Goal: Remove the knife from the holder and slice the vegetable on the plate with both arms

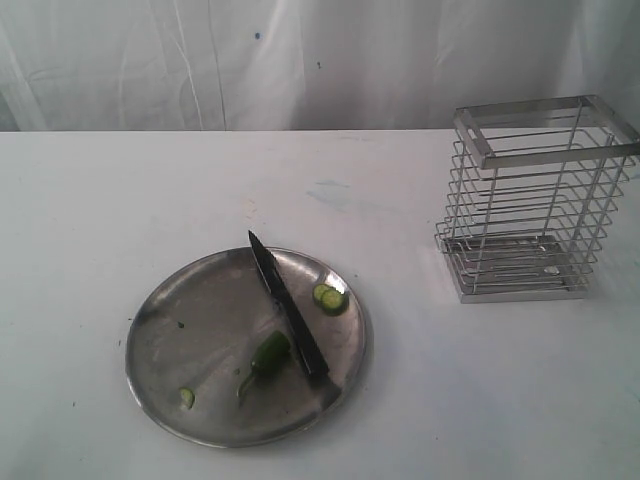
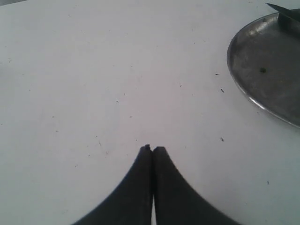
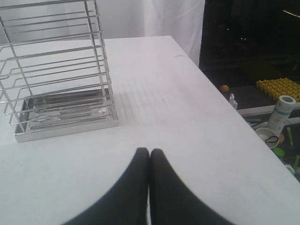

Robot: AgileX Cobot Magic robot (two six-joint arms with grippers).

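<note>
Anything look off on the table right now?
The knife lies loose on the plate, tip jutting past its rim, handle beside the vegetable. The holder stands empty.

The white table (image 1: 500, 400) stands in front of a white curtain (image 1: 300, 60). Two overlapping green slices (image 1: 329, 297) lie well apart from a single slice (image 1: 187, 397). Beyond the table edge are a yellow tray (image 3: 280, 87), a white canister (image 3: 283, 112) and a cup (image 3: 268, 137).
</note>
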